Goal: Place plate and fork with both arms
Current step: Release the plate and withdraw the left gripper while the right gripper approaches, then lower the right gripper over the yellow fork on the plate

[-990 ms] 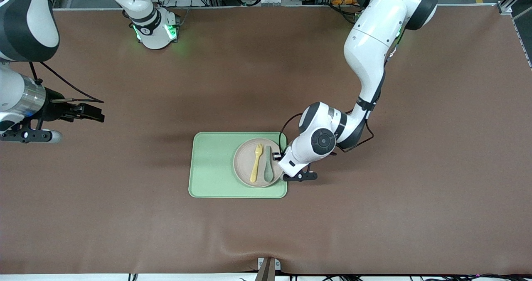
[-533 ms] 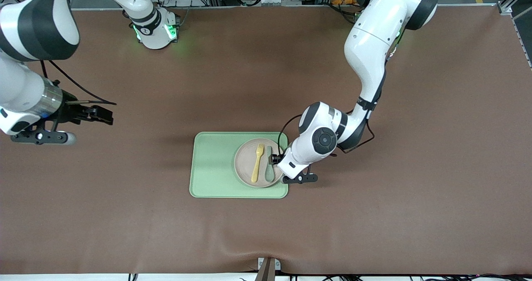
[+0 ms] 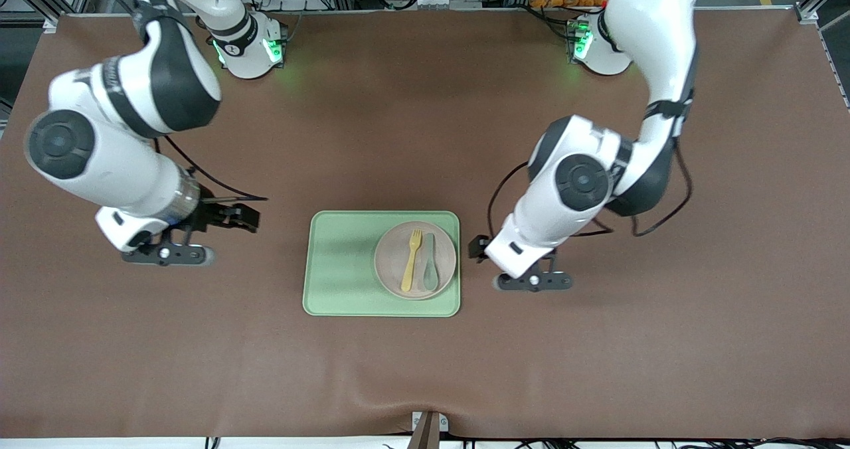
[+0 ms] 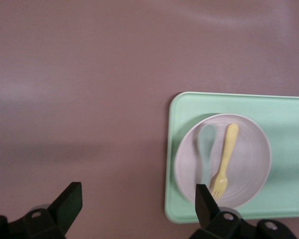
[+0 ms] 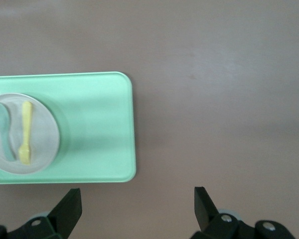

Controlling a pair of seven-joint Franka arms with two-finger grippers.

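The pale speckled plate [image 3: 392, 263] lies on the light-green tray [image 3: 339, 263], at the tray's end toward the left arm. The yellow fork [image 3: 411, 258] lies on the plate beside a muted-green spoon [image 3: 429, 263]. My left gripper [image 3: 477, 247] is open and empty, up over bare table beside the tray. My right gripper [image 3: 246, 218] is open and empty over the table off the tray's other end. The left wrist view shows plate [image 4: 249, 164] and fork [image 4: 225, 159]; my left gripper [image 4: 137, 206] holds nothing. The right wrist view shows plate [image 5: 45, 129] and fork [image 5: 26, 132]; my right gripper [image 5: 136, 206] holds nothing.
The brown table mat [image 3: 425, 369] spreads round the tray on all sides. Half of the tray toward the right arm's end is bare. A small bracket [image 3: 428, 426] sits at the table edge nearest the front camera.
My left gripper has drawn back from the plate's rim and risen, now beside the tray. My right arm has swung in toward the tray. Plate, fork and spoon stay on the tray.
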